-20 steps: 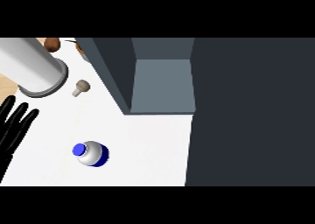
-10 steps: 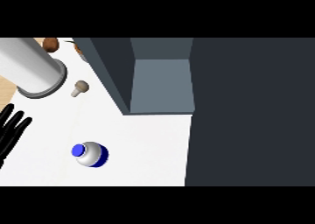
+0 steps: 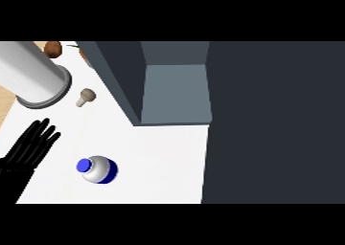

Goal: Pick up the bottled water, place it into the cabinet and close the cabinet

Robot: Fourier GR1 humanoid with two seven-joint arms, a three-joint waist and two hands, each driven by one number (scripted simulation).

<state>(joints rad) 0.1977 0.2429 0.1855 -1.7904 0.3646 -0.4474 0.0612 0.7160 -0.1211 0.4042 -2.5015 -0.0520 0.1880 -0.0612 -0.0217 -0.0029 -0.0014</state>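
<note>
The bottled water (image 3: 98, 169) is seen from above at the lower left of the frame, apparently upright on the white counter, its blue cap toward the left. The grey cabinet (image 3: 174, 91) is shown open at upper centre.

Bottled water (image 3: 97, 170): white-grey body, blue cap, blue band. Left hand (image 3: 25, 149): black. Counter (image 3: 154, 158): white. Cabinet (image 3: 175, 91): slate grey-blue, dark door right. Far-left cylinder (image 3: 27, 72): light grey. Mushroom (image 3: 85, 96): tan-brown.
</note>
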